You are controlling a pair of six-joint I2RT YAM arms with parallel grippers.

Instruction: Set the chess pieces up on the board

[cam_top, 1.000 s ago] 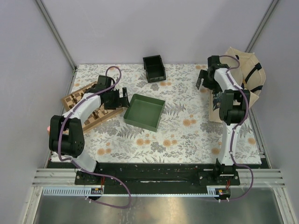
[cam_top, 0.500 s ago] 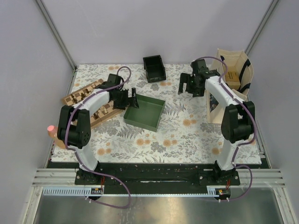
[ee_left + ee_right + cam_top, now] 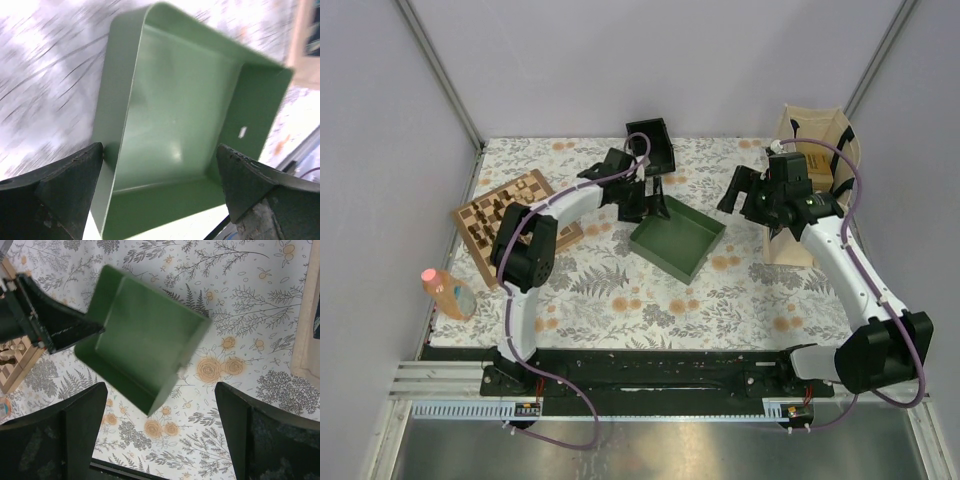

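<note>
From the top external view, the board (image 3: 516,226) lay at the left side of the floral-covered table (image 3: 620,300), turned at an angle, with the chess pieces (image 3: 498,210) standing on its squares; they were too small to sort by kind. This view also took in the black box (image 3: 650,146) at the far edge, the canvas bag (image 3: 817,165) at the right and a pink-capped bottle (image 3: 446,290) near the left arm's base. The left gripper (image 3: 645,203) sat at the far-left corner of the green tray (image 3: 677,240), well apart from the board. The right gripper (image 3: 748,198) hung beside the bag, apart from the tray. Neither one's finger spread could be judged from up here.

The left wrist view was blurred and filled by the tray's hollow, its top and right corners inside the frame. Its fingers (image 3: 60,192) stood wide apart and clasped nothing; the left one lay close against the tray's outer wall, though contact could not be confirmed. The board did not appear.

The right wrist view looked down on the blurred tray, with one of the left gripper's fingers at its left corner. A cut-off corner of the board with a few pale pieces showed at the left edge. The right fingers (image 3: 75,435) were spread fully, with tablecloth and the tray's near corner in view between them.
</note>
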